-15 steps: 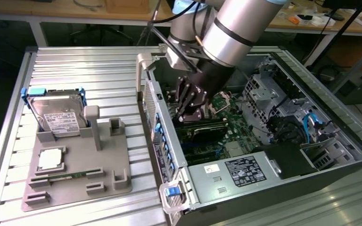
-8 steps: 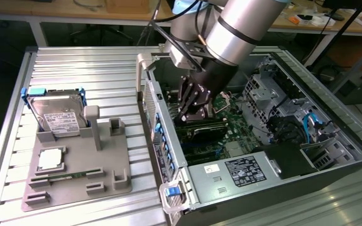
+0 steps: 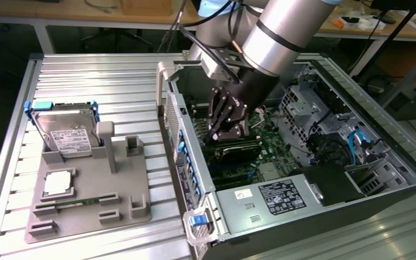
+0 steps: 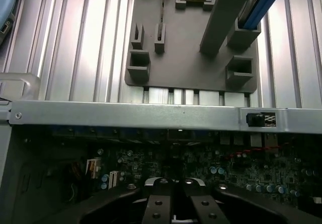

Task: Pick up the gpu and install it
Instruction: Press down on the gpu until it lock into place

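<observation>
Black fingers [image 4: 157, 209] pressed together, nearest the wrist camera, above a dark circuit board [image 4: 236, 171]. Deep inside an open computer case [image 3: 352, 97] in the exterior view, closed on the top edge of the gpu [image 3: 235, 150], card standing on the green board. On the exterior view's left, gray holder tray [image 3: 85, 200] on the ribbed metal surface [image 3: 92, 76], carrying a hard drive [image 3: 65, 132].

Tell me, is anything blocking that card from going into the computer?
Nothing visible does. The gripper is already down inside the open case, jaws shut, with the gpu right below it against the motherboard. No cable or part shows between card and board, though the slot itself is hidden under the card.
</observation>
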`<state>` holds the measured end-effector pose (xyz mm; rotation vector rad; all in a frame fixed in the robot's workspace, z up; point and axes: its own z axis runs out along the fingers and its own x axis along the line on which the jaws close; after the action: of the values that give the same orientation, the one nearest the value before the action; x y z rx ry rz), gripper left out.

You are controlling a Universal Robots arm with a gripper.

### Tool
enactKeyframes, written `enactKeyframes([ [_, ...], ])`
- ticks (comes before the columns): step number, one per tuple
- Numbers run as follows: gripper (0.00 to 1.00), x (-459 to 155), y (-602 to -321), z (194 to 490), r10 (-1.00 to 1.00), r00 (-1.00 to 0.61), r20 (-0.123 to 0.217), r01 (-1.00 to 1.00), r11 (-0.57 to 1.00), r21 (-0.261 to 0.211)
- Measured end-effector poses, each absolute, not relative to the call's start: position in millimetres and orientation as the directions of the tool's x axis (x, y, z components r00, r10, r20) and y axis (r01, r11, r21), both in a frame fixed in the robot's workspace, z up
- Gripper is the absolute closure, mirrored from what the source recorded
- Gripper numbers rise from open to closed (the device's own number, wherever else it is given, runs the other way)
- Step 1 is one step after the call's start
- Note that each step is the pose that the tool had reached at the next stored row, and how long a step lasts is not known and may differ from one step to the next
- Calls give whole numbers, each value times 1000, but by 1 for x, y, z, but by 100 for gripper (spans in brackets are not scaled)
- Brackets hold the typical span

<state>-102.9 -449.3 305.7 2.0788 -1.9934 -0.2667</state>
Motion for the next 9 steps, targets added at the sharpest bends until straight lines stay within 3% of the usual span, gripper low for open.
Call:
enactKeyframes([
  [4,89,-100,-451,306,-998,49,39,-953,-34,302],
  [9,64,-95,-452,306,-998,48,39,-953,-34,302],
])
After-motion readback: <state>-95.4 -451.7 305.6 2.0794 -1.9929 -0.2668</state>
